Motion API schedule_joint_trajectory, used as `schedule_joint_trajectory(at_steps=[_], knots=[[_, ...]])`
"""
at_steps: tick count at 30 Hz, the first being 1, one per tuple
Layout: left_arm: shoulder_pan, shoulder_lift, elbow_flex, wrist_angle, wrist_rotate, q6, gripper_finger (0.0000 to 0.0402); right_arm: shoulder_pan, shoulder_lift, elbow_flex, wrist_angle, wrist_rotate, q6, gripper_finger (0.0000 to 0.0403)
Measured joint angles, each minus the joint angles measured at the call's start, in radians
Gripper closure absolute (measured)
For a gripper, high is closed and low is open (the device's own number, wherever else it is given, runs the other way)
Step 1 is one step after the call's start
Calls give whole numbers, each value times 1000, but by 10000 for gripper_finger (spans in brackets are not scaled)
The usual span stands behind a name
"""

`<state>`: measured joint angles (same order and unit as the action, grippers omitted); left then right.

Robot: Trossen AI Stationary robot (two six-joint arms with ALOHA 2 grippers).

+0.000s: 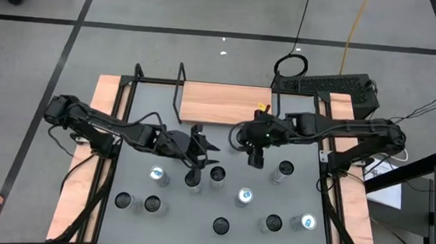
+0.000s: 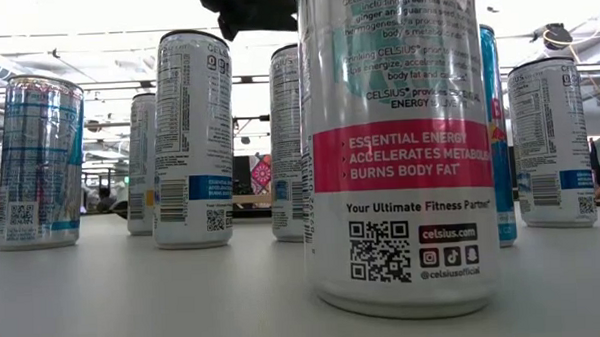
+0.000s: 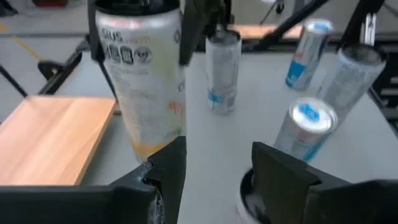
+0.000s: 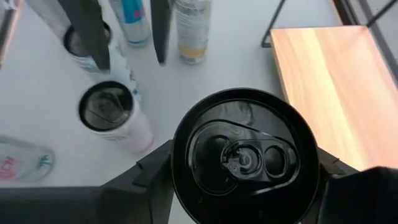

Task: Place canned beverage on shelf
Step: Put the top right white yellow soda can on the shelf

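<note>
The right gripper (image 4: 245,186) is clamped on a tall can with a black top (image 4: 244,155); its wrist view looks straight down on the lid, with a dark finger on each side of it. From above, this gripper (image 1: 255,152) is near the middle of the grey tabletop (image 1: 297,202), just in front of the small light-wood shelf with a black rod frame (image 1: 223,103). The can is not on the shelf.

The left gripper (image 1: 197,158) is near a group of standing cans in the high view. Its wrist view shows its jaws: they stand apart, with nothing between them, and a black can top (image 3: 247,196) is just under them. A white can with orange print (image 3: 146,87) hangs in front, held by the right gripper.

The low view shows no gripper clearly, only labels; the nearest is a white and pink Celsius can (image 2: 399,145).
</note>
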<state>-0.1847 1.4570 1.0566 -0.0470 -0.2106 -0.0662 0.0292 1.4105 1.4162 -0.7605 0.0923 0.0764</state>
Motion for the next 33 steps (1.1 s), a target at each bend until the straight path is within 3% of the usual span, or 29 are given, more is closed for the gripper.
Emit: schedule_joint_trajectory(at_steps=[16,33], knots=[[4,29,-2,45,-60,-32,91,0,0,4,-23,-43,-18,202],[96,34,-2,77,-46,-22,84,-1,0,4,90,-43,-109,202]])
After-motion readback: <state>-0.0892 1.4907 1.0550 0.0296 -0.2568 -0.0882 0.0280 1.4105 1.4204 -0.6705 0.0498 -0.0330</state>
